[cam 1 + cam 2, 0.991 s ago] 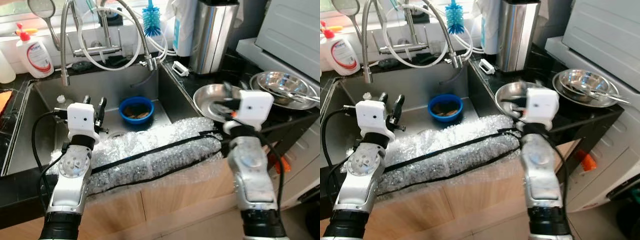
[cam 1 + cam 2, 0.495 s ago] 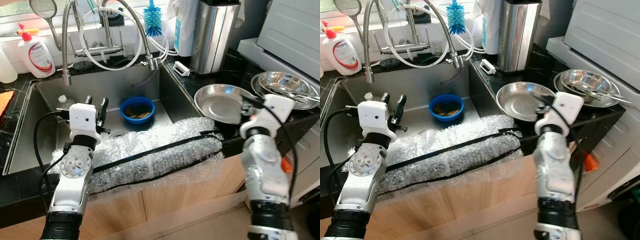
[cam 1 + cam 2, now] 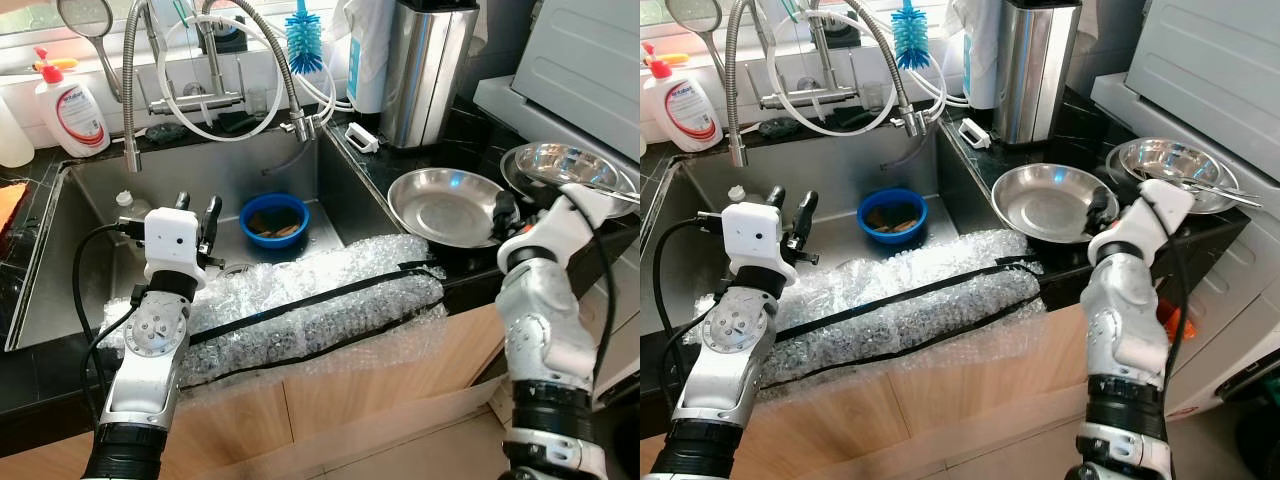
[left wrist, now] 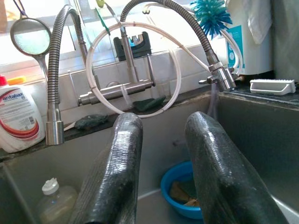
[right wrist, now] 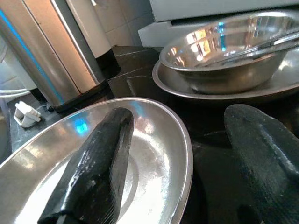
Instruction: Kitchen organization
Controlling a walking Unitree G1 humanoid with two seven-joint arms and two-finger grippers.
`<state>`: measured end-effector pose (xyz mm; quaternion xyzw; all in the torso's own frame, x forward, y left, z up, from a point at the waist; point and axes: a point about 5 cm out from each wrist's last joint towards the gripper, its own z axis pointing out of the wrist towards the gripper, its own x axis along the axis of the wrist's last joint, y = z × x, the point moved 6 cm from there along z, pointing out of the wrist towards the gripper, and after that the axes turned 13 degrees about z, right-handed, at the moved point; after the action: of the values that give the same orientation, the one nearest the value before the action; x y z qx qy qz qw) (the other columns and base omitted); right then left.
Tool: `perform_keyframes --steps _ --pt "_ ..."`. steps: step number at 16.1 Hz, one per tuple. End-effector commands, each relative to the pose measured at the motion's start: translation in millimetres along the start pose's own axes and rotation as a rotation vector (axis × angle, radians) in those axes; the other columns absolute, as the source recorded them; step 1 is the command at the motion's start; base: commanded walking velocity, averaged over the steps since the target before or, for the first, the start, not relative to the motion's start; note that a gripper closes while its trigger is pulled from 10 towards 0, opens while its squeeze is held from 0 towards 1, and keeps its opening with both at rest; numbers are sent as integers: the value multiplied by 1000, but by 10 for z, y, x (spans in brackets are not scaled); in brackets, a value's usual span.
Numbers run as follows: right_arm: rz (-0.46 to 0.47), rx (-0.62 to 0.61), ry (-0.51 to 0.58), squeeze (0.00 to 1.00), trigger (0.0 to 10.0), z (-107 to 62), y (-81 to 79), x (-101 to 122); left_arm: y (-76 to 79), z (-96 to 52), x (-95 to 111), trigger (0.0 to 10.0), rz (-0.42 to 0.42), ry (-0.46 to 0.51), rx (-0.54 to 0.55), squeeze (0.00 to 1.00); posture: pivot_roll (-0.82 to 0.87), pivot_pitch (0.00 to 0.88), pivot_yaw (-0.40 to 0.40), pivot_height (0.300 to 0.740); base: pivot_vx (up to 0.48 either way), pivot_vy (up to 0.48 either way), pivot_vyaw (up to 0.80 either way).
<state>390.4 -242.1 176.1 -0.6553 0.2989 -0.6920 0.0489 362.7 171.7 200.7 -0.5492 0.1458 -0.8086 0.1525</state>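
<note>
A shallow steel plate (image 3: 440, 205) rests on the black counter right of the sink. My right gripper (image 5: 184, 121) is open at its right rim, one finger over the plate's inside (image 5: 140, 163), the other outside above the counter. Just beyond it stands a stack of steel bowls (image 3: 565, 165) with utensils in it. My left gripper (image 3: 197, 210) is open and holds nothing, raised over the sink. Past its fingertips a blue bowl (image 4: 180, 186) with food scraps sits on the sink floor.
Bubble wrap (image 3: 300, 300) with black tape covers the sink's front edge. A spring faucet (image 3: 210, 60) and hoses hang over the basin. A small bottle (image 3: 123, 203) stands in the sink; a soap bottle (image 3: 75, 105), a blue brush (image 3: 303, 40) and a steel canister (image 3: 425, 70) line the back.
My right arm has swung out to the right, taking its gripper from above the steel plate to the plate's right rim. The left arm has barely moved.
</note>
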Motion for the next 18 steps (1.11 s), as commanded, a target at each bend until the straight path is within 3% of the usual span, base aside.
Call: perform_keyframes --steps 1,12,18 --pt "26 -9 -17 0 10000 26 -11 -10 4 4 -17 10000 30 -3 -13 0 -30 0 26 740 0 0 0" --pt "115 -82 -118 0 10000 86 138 -193 -10 -17 -13 10000 50 -6 -19 0 -14 0 23 740 0 0 0" --pt "145 -13 -163 0 10000 118 -31 -229 -21 10 37 10000 54 12 -10 0 -15 0 24 740 0 0 0"
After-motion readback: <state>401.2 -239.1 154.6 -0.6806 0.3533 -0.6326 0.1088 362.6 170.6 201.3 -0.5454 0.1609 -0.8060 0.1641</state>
